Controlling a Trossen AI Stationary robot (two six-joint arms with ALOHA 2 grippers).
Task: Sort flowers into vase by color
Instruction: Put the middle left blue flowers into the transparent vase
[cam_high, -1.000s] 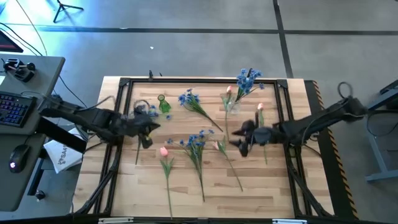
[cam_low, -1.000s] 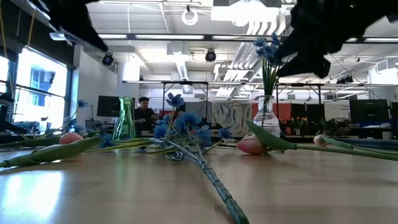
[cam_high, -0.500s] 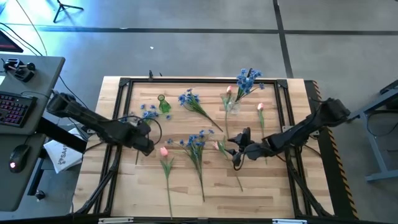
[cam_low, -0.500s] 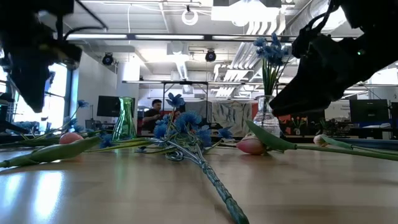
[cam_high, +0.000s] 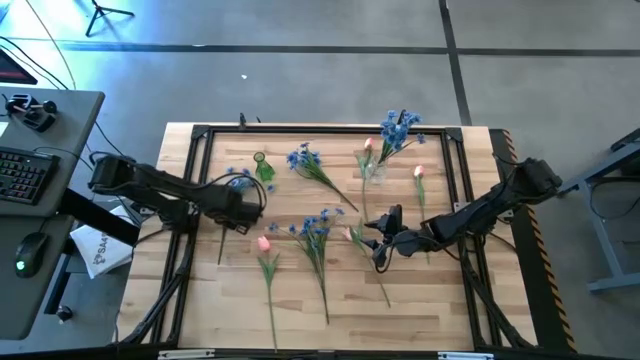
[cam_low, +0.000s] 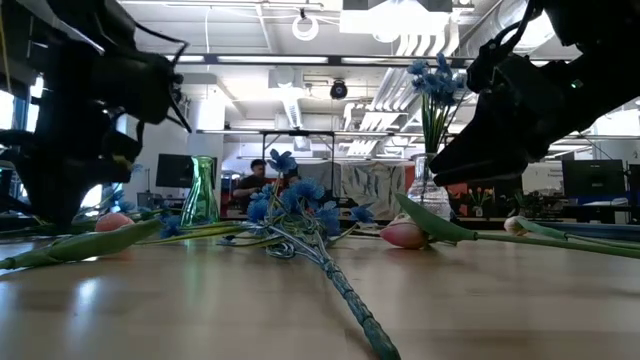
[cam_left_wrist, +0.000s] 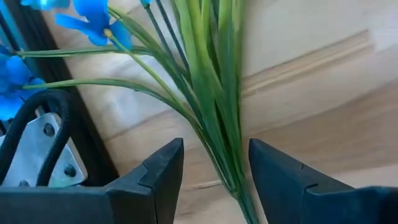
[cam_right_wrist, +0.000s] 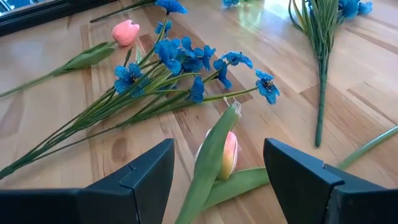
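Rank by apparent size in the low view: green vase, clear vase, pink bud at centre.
1. green vase, tallest.
2. clear vase, partly hidden, unsure against the green one.
3. pink bud, smallest, though nearer the camera.

This looks like an open-plan robotics lab or office: a wooden table (cam_high: 430, 310) on bare concrete floor, a desk with keyboard (cam_high: 22, 178) and mouse (cam_high: 30, 252) alongside, and beyond, rows of monitors (cam_low: 172, 170), exposed ceiling ducts and a seated person (cam_low: 258, 178), probably working.

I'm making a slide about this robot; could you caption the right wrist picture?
Open right gripper poised around a pink tulip lying beside blue flowers on the wooden table.
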